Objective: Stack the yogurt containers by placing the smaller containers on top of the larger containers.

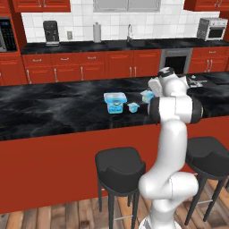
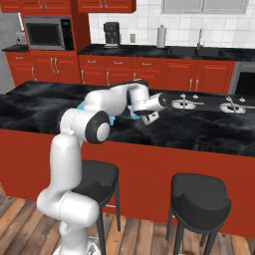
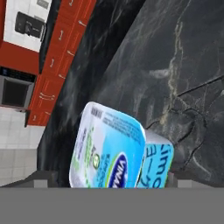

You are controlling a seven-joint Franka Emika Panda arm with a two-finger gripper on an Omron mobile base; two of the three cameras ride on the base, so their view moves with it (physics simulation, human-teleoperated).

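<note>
Near the counter's (image 1: 53, 107) middle, I'm hovering the gripper (image 3: 109, 186), jaws spread fully and holding nothing, over the mid-sized cup (image 3: 109, 148); it's looking light, stiff and slippery, so I'm aiming for its tapered sides.

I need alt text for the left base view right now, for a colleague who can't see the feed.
Three light-blue yogurt containers stand apart on a black marble island counter: a wide tub, a tiny cup to its right, and a mid-sized cup beyond, partly hidden by the white robot arm. Two black stools stand in front; red cabinets line the back wall.
</note>
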